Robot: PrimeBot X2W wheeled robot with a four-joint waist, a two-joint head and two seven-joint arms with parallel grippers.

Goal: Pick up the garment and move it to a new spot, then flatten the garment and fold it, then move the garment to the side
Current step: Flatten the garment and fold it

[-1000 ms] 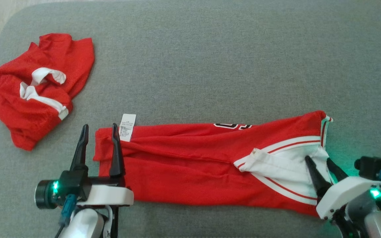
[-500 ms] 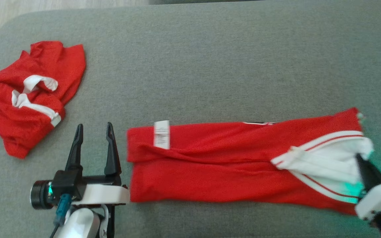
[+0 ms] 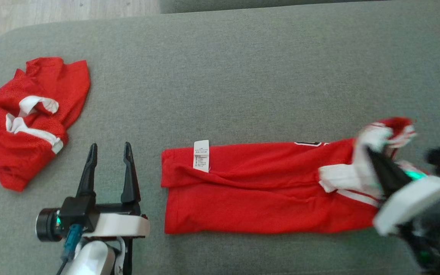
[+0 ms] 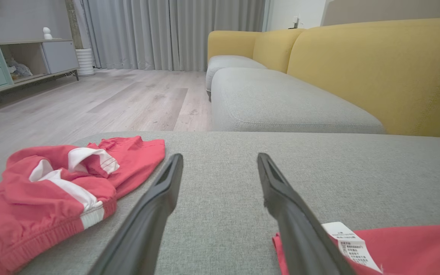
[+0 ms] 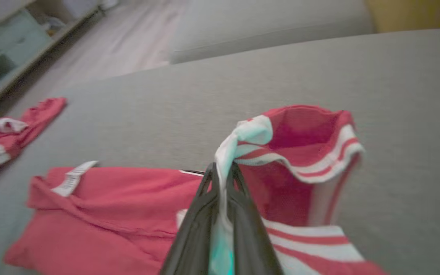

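The garment (image 3: pixel 262 191) is a red jersey with white trim, folded into a long strip across the grey cushion (image 3: pixel 243 76). A white label (image 3: pixel 201 154) sits near its left end. My right gripper (image 3: pixel 369 152) is shut on the white-trimmed right end and holds it raised off the cushion. In the right wrist view the fingers (image 5: pixel 222 167) pinch the white edge of the garment (image 5: pixel 109 206), with the red opening standing up behind them. My left gripper (image 3: pixel 110 146) stands open on bare cushion, just left of the garment's left end (image 4: pixel 414 248); between its fingers (image 4: pixel 219 156) there is nothing.
A second, crumpled red and white garment (image 3: pixel 25 122) lies at the cushion's far left, also in the left wrist view (image 4: pixel 52 191). Wood floor (image 3: pixel 52 11) lies beyond the rounded cushion corner. A yellow sofa back (image 4: pixel 376 76) and another grey seat (image 4: pixel 281 103) stand ahead.
My right gripper has shut on the white-trimmed end, lifted it and dragged the garment right, clear of my left gripper's fingers. The head camera has also shifted.
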